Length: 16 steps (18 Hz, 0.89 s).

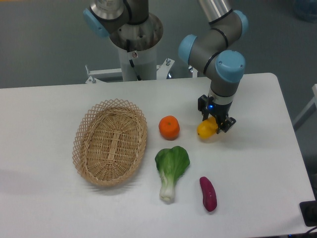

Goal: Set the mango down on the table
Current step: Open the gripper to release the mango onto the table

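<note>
The mango (206, 129) is a smooth yellow-orange fruit, right of the middle of the white table (257, 163). My gripper (216, 125) comes down from above and its black fingers (226, 124) stand on either side of the mango's right end, closed against it. The mango is low, at or just above the tabletop; I cannot tell whether it touches. Part of the mango is hidden behind the fingers.
A round orange (169, 127) sits just left of the mango. A green bok choy (171, 168) and a purple sweet potato (208, 194) lie nearer the front. An oval wicker basket (110, 142) stands at the left. The robot's base (136, 44) is behind the table.
</note>
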Each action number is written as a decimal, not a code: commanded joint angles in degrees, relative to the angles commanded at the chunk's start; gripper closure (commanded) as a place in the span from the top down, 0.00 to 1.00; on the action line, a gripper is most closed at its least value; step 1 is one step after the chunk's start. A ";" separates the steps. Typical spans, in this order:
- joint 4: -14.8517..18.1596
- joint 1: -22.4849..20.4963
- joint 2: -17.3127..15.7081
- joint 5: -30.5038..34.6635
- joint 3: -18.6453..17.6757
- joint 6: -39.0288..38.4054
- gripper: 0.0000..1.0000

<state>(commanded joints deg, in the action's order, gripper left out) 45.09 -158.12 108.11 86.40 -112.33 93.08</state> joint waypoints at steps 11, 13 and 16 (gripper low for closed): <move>-0.62 0.26 -2.20 -0.44 7.63 -6.06 1.00; -0.09 0.26 -3.16 -0.35 10.71 -7.38 1.00; 0.88 -0.61 -4.57 -0.35 12.74 -7.56 1.00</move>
<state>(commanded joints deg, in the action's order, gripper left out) 45.96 -158.73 103.54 86.05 -99.58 85.52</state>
